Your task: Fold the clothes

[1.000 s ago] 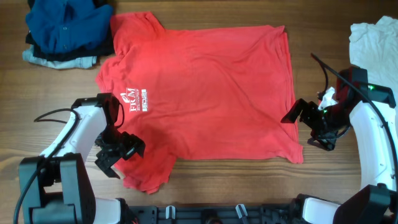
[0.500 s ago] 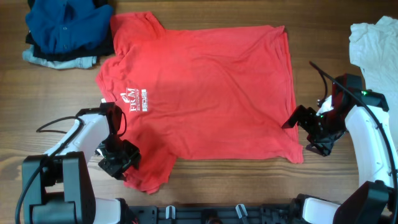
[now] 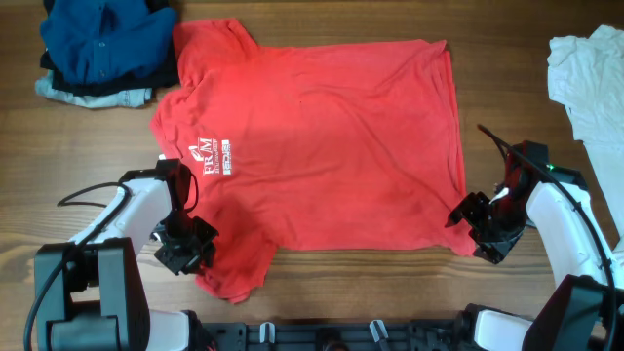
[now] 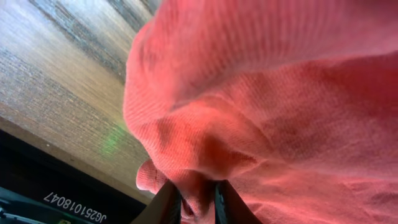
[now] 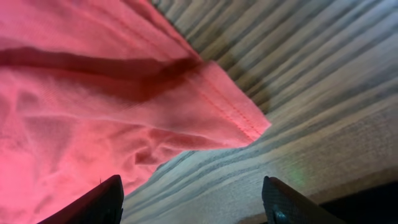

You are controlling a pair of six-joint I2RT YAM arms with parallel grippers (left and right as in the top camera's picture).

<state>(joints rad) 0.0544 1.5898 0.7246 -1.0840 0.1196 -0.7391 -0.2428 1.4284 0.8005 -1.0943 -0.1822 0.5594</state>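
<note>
A red short-sleeved T-shirt with white lettering lies spread flat on the wooden table, one of the clothes. My left gripper is at its near-left sleeve. In the left wrist view the left gripper is shut on a bunched fold of the red fabric. My right gripper is at the shirt's near-right hem corner. In the right wrist view the right gripper stands open, its fingers wide apart over bare wood, with the hem corner just ahead of them and not held.
A pile of blue and dark clothes sits at the back left, touching the red shirt's far sleeve. A white garment lies at the right edge. A black frame runs along the table's near edge.
The left gripper lowered onto the near-left sleeve and closed on its fabric. The right gripper moved nearer to the front edge, down to the shirt's hem corner, its jaws somewhat narrower.
</note>
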